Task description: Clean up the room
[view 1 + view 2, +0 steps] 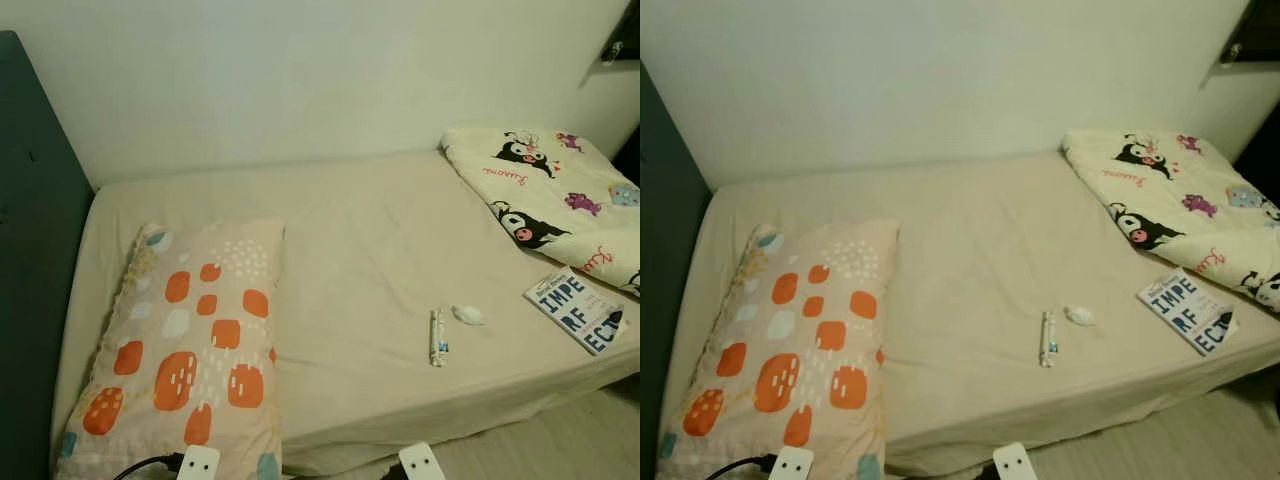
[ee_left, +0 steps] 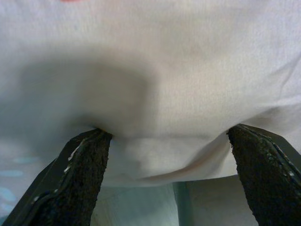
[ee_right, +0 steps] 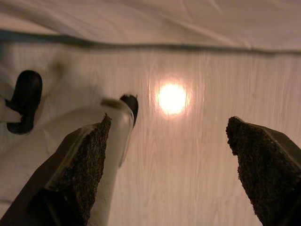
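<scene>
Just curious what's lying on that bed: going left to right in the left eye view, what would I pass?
Patterned pillow → small tube → crumpled white scrap → book. The cartoon blanket spans the right side above them.

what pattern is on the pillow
Orange, white and teal blotches on a peach ground, on the pillow; clearest in the left eye view.

Left pincer (image 2: pixel 169 155) and right pincer (image 3: pixel 169 150), both wide apart.
</scene>
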{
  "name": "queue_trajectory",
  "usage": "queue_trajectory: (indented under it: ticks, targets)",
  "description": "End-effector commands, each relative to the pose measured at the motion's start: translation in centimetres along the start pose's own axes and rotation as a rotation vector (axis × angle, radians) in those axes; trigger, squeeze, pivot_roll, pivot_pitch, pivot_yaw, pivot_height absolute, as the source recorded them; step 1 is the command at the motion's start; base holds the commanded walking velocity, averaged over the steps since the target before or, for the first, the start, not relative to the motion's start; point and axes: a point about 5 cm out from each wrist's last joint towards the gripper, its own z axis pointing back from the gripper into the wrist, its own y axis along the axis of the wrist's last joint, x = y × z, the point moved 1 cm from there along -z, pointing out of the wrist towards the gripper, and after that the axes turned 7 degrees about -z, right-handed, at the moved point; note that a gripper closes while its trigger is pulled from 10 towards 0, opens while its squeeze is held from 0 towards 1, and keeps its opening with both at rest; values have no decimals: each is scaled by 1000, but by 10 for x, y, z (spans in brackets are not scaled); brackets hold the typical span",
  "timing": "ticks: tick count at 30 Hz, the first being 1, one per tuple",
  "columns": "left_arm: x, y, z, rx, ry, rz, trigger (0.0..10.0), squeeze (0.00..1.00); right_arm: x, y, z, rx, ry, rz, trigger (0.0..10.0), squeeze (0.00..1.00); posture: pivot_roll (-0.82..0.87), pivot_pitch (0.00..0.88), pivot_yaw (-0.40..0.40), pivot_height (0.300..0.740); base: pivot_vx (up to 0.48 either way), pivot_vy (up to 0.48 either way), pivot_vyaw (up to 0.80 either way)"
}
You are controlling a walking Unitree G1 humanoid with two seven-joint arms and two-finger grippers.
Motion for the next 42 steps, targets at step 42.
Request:
queue_trajectory:
  ticks: [42]
  targets:
    - [-28,-20,5,-20,138,46,10000,0,-20,12,-3,-9,78,5,10000,0,178,0,-173,740,0,0,0]
